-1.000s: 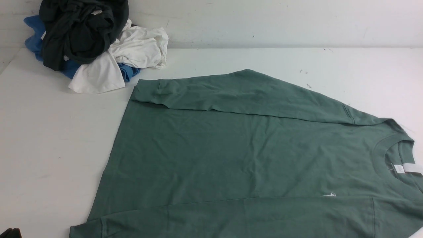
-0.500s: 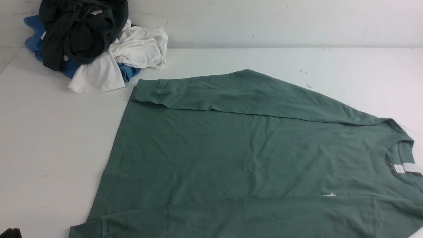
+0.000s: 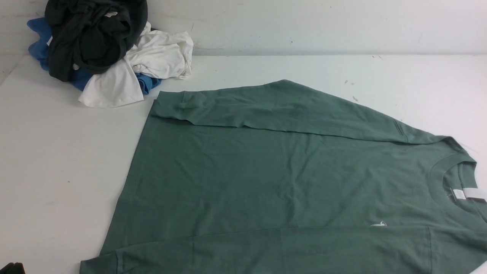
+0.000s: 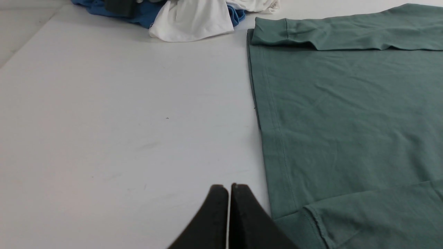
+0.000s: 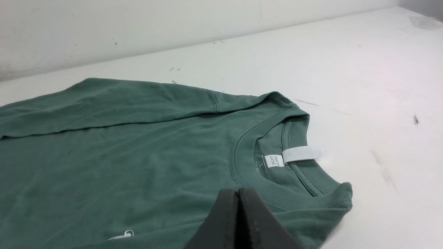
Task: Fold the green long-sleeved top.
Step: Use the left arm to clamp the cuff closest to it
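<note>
The green long-sleeved top (image 3: pixel 266 182) lies flat and face up across the middle and right of the front view. Its hem is toward the left and its ribbed collar (image 3: pixel 447 171) is at the right edge. One sleeve (image 3: pixel 289 110) is folded in along the upper edge of the body. The other sleeve (image 3: pixel 266 251) is folded in along the bottom edge of the frame. The white neck label (image 3: pixel 470 193) and small chest logo (image 3: pixel 378 224) both show.

Over the last second nothing on the top has shifted: creases, sleeve edges and collar sit exactly where they were. Both arms have stayed still as well.

The left fingers (image 4: pixel 214 214) are pressed together and hold nothing. They sit over bare tabletop (image 4: pixel 121 121), just beside the hem corner and the near sleeve's cuff (image 4: pixel 311 221). The right fingers (image 5: pixel 225 221) are also together and empty, held well above the table, short of the top's near edge. They do not touch the cloth.

I read this stillness as a pause between steps. With both sleeves already in, the body fold is probably what remains. Both pairs of fingers would have to part before either could take an edge.

A heap of dark, white and blue garments (image 3: pixel 102 49) rests in the upper left, well apart from the top's body and near only the far cuff.
</note>
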